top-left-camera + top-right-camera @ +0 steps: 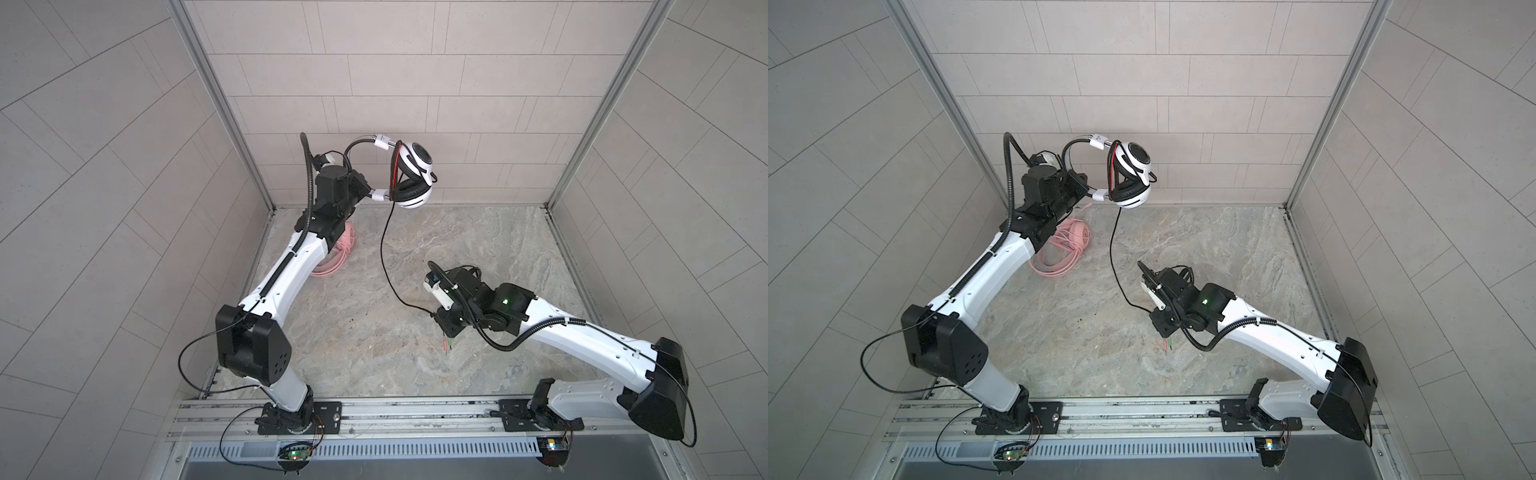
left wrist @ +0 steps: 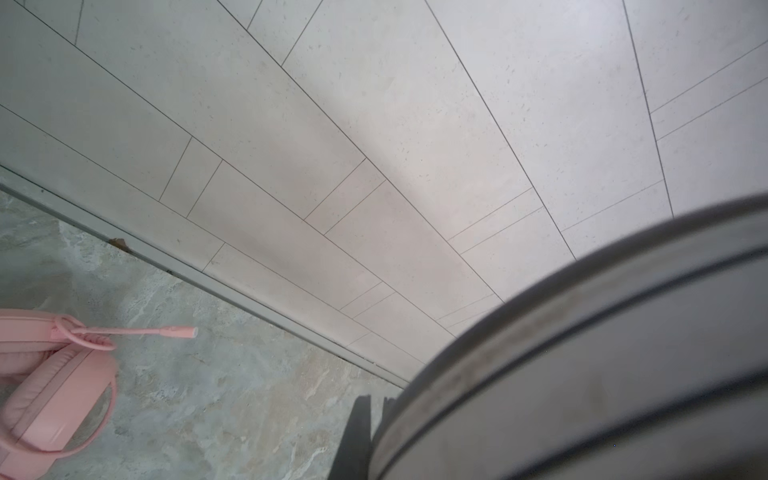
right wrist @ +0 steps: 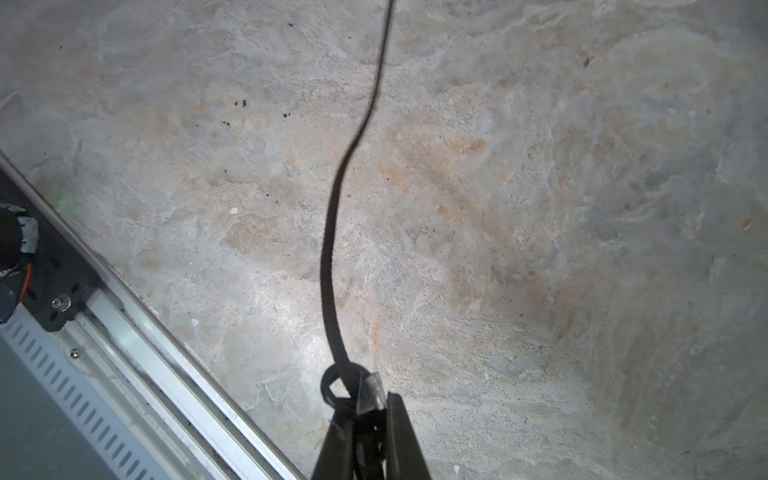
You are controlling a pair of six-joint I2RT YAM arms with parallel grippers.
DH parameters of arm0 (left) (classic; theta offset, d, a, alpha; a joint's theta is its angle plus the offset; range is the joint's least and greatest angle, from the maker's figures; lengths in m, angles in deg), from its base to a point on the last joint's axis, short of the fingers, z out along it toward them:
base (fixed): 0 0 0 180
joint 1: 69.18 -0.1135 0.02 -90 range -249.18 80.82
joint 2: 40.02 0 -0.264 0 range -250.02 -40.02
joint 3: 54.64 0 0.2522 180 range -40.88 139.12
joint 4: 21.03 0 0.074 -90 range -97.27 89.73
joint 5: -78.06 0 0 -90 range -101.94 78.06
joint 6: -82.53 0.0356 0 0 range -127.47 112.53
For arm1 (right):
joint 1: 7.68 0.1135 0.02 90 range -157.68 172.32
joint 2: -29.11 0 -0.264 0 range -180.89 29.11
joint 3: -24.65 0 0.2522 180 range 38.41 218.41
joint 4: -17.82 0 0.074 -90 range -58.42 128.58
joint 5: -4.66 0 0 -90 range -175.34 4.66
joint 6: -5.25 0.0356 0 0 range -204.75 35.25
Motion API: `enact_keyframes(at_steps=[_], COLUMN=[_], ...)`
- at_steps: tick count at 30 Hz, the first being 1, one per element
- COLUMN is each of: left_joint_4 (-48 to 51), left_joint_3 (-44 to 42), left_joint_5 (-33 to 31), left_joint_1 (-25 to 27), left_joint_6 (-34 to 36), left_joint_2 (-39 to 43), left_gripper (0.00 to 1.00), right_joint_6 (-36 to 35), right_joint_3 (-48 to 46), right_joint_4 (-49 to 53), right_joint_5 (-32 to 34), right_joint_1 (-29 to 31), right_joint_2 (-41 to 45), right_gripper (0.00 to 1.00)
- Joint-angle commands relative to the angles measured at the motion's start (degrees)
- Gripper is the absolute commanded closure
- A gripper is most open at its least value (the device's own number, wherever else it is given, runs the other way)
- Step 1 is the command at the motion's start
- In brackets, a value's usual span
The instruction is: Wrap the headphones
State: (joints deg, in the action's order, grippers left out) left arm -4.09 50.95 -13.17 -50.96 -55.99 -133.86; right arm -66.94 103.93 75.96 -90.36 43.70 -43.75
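Tabletop (image 1: 478,249) of marbled stone, closed on three sides by tiled walls (image 1: 395,83), mounting rail (image 1: 374,415) along the near edge; open stone across centre and right. White-and-black headset (image 1: 415,174) raised off the tabletop near the far edge, headband clamped in the left gripper (image 1: 368,192); band blurred, filling one corner of the left wrist view. Pink headset (image 1: 1077,235) lying at back left, partly hidden beneath the left arm (image 1: 984,266) in both top views. Black cable (image 1: 384,257) hanging from the lower earcup to the right gripper (image 3: 365,399), pinched together on a small loop. Plugs (image 1: 445,343) just beside that gripper, too small to detail.
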Motion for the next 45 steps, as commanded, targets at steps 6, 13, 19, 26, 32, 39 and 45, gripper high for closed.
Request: enact_keyframes(at_steps=[6, 13, 19, 26, 32, 39, 45], left_joint_4=[-4.7, -5.8, -5.1, -5.0, -1.8, 1.1, 5.5], left_joint_3=[3.4, 4.7, 2.0, -6.7, -11.7, -16.7, -19.7], left_joint_5=[-6.1, -4.7, -0.8, 2.0, 8.4, 15.6, 23.0], left_joint_1=[3.5, 5.4, 6.9, 9.7, 11.8, 12.9, 13.1], left_joint_6=[4.0, 5.1, 5.7, 9.0, 12.3, 15.8, 20.3], left_joint_2=[-4.0, -7.6, -7.2, -2.8, -0.7, 3.3, 7.1], left_gripper=[1.00, 1.00, 1.00, 1.00, 1.00, 1.00, 1.00], right_joint_6=[-8.3, -13.0, -17.0, -16.5, -14.8, -11.2, -6.9], right_joint_3=[24.8, 42.2, 54.0, 65.7, 74.6, 75.6, 75.4], right_joint_4=[11.0, 17.7, 19.2, 17.5, 16.5, 13.3, 10.0], right_joint_5=[6.1, 8.6, 15.1, 12.2, 7.4, 1.5, -6.2], right_joint_1=[6.9, 7.5, 6.4, -3.1, -11.1, -19.2, -29.4], right_joint_2=[0.7, -4.1, -9.4, -14.5, -18.6, -20.1, -22.0], right_gripper=[0.99, 0.99, 0.99, 0.99, 0.99, 0.99, 1.00])
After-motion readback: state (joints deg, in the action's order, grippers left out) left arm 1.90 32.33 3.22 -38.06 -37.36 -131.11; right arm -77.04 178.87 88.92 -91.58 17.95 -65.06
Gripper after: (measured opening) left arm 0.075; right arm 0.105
